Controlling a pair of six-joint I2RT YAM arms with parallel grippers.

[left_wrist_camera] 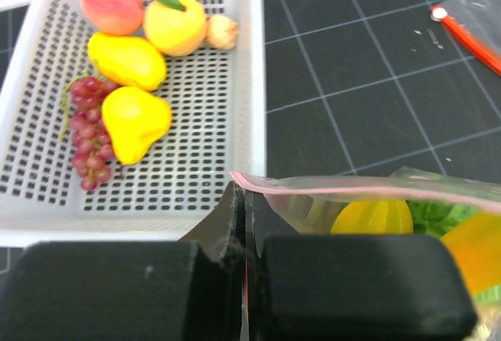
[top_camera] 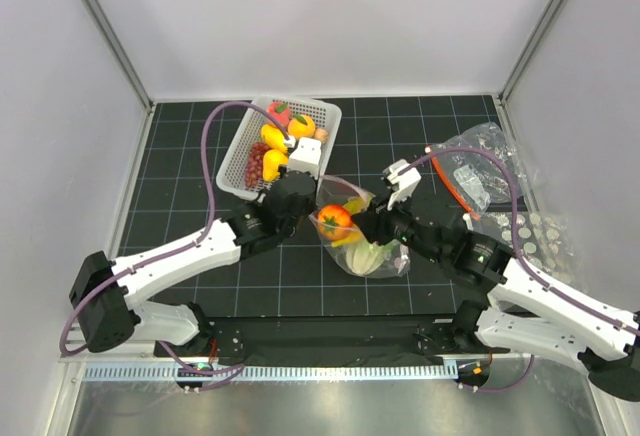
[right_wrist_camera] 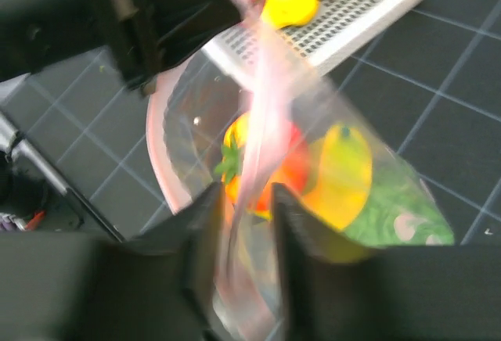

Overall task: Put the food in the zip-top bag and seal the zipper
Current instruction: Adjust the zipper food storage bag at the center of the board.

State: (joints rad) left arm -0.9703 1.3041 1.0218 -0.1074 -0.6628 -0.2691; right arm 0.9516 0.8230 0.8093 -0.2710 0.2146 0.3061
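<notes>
Black gridded worktop (top_camera: 180, 156) carries a white basket (top_camera: 305, 103) and, just beside it, the zip-top bag (top_camera: 385, 261). Left pincer (left_wrist_camera: 244, 224) is clenched on the zipper (left_wrist_camera: 352, 191), and right pincer (right_wrist_camera: 243, 216) is partly open around the same edge. Orange-red fruit (top_camera: 335, 219) and cabbage (top_camera: 372, 256) lie inside the bag; grapes (left_wrist_camera: 86, 134) sit in the basket.

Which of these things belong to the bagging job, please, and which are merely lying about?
Job in hand: zip-top bag, zipper, bagged food, loose food waiting in the basket, left pincer, right pincer.

Lying about: spare clear bag with an orange-red strip; white basket, merely holding fruit.
</notes>
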